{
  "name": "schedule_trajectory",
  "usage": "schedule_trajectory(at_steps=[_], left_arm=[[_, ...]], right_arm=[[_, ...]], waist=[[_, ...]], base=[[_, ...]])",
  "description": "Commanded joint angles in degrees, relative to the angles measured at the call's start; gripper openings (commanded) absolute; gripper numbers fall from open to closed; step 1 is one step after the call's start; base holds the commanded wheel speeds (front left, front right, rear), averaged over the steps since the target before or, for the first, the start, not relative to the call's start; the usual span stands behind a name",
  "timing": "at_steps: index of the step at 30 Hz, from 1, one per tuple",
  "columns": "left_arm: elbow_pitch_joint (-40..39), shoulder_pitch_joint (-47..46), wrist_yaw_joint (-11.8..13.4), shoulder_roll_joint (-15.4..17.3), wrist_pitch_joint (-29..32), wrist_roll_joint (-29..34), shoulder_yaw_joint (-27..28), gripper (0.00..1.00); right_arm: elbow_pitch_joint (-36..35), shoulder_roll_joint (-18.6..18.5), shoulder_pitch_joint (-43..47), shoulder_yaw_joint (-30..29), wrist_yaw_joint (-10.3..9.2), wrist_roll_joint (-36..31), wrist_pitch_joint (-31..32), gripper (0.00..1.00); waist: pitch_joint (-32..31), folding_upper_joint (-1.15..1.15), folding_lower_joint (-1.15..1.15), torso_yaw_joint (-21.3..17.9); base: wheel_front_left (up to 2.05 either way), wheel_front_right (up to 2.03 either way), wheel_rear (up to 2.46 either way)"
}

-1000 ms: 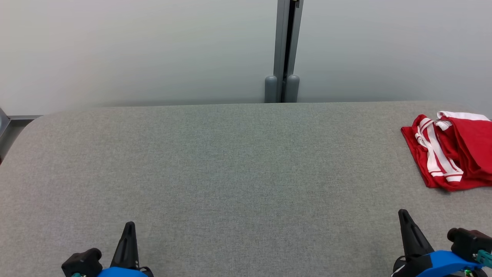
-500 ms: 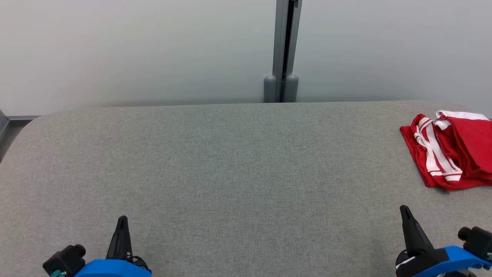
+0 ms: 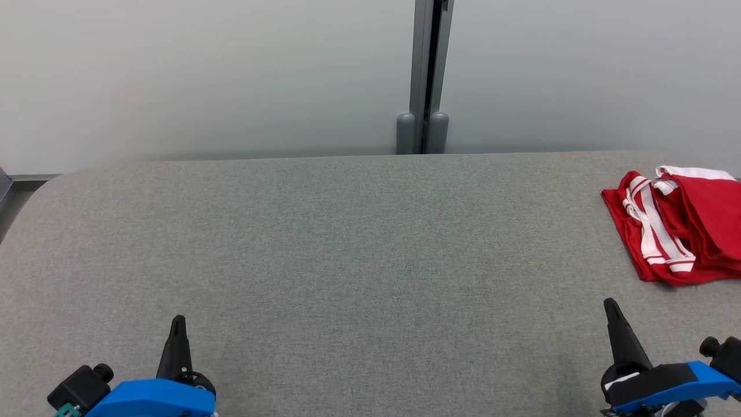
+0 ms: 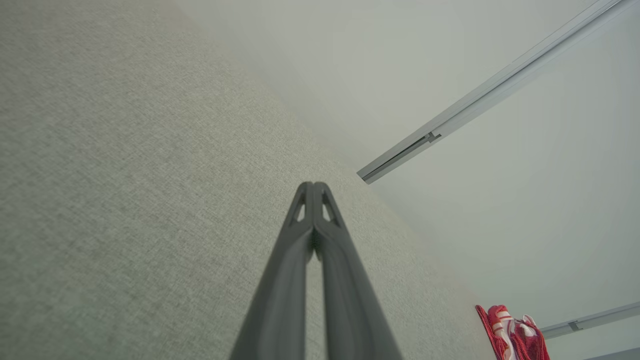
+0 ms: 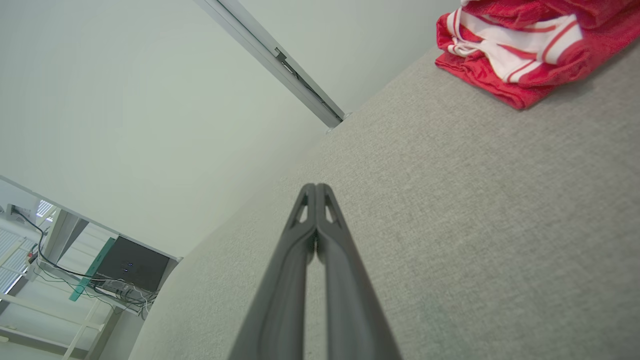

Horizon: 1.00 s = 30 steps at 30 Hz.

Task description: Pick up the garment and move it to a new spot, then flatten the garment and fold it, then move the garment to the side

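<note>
The garment (image 3: pixel 677 226), red with white stripes and trim, lies in a loosely folded, rumpled heap at the far right of the grey fabric-covered table (image 3: pixel 347 231), its right part cut off by the edge of the head view. It rests flat on the cloth, near the table's back edge. Behind the table stands a pale wall, split by a grey vertical post (image 3: pixel 428 75) with two rounded grey caps at its foot. Between the garment and the right gripper (image 3: pixel 609 304) there is a stretch of plain grey table surface. That gripper sits at the lower right, near the front of the table and well apart from the garment, its dark fingers pressed together into one point that aims away from the robot. The left gripper (image 3: pixel 176 321) mirrors it at the lower left, far from the garment, fingers likewise closed tip to tip on nothing. Both wrists show blue housings. The right wrist view catches the garment (image 5: pixel 515 50) at its upper right and a dark box (image 5: pixel 132 262) with cables beyond the table's end.
</note>
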Motion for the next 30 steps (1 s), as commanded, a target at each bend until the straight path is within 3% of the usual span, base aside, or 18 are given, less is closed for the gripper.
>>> schedule_trajectory(at_steps=[1,30], left_arm=[[-1.08,-1.77,-0.33,0.19,0.42,-1.96,0.63,0.00],[-3.11,-3.24,-0.78,-0.34,5.36,-19.76,3.21,0.00]], right_arm=[[-0.45,-0.36,-1.48,-0.16,0.01,2.20,0.29,0.00],[0.22,-0.51,-3.36,-0.37,0.02,21.35,2.57,0.00]], waist=[[0.00,0.00,0.00,-0.01],[0.09,0.00,0.00,-0.28]], base=[[0.00,0.00,0.00],[0.00,0.00,0.00]])
